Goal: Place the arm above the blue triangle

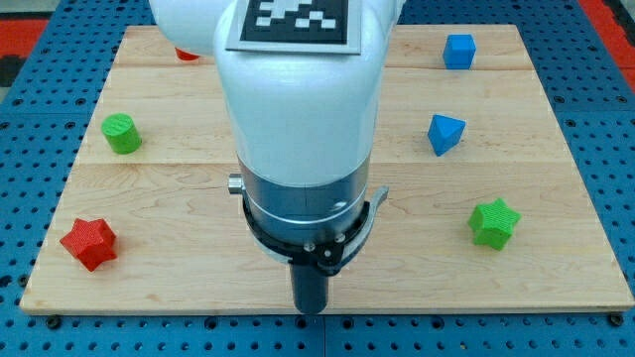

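Near view's bottom centre, my tip [311, 309] sits at board [298, 178] front edge, touching no block. No jaws on this rig: plain rod, holds nothing. Blue triangle [444, 134] lies up and to view's right, well apart from tip, below blue cube [458, 51], above green star [494, 222]. Judgement: best path runs diagonally up-right, passing left of green star, then stops just on triangle's top side, without nudging it. Red star [88, 244], green cylinder [121, 133] far off at view's left.
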